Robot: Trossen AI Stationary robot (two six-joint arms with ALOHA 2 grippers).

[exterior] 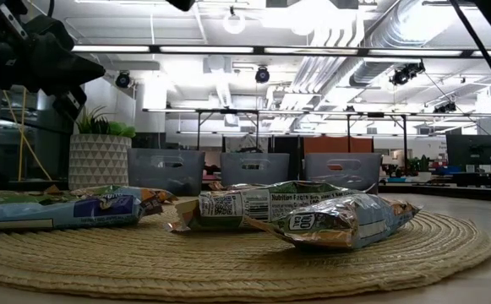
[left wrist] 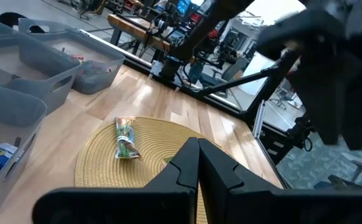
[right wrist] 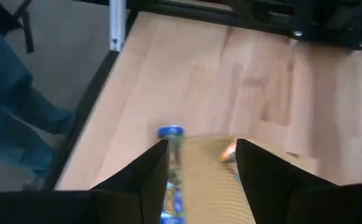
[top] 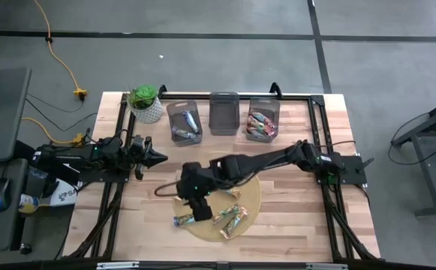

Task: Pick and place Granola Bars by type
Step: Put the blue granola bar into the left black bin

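While a handful of shiny wrapped Granola Bars (top: 229, 217) lie on the round woven straw mat (top: 254, 196) in the high view, sorting looks partly done: the grey bin nearest the potted plant (top: 185, 121) holds a few blue-wrapped bars, the grey bin farthest from the plant (top: 262, 122) holds pink-red ones, and the middle grey bin (top: 224, 112) looks empty (perhaps awaiting the green or tan type). About four or five bars remain on the mat. The right gripper (top: 197, 211) hangs over the mat's edge on the plant's side, above a blue-ended bar (top: 182, 220); the left gripper (top: 157, 156) waits just off the mat, between it and the plant.

In the low view, three bars rest flat on the mat (exterior: 448, 245), with bare weave at the rim and the bins well behind.

In the left wrist view, the left arm's fingers (left wrist: 215, 167) are pressed together, holding nothing; one green bar (left wrist: 126, 138) lies on the mat, and bare wood separates mat from bins.

In the right wrist view, the right fingers (right wrist: 152, 171) stand spread apart, empty, high above the blue-ended bar (right wrist: 171, 168) at the mat's rim. I judge the descent is unobstructed, though the table's edge lies near the mat on that side.
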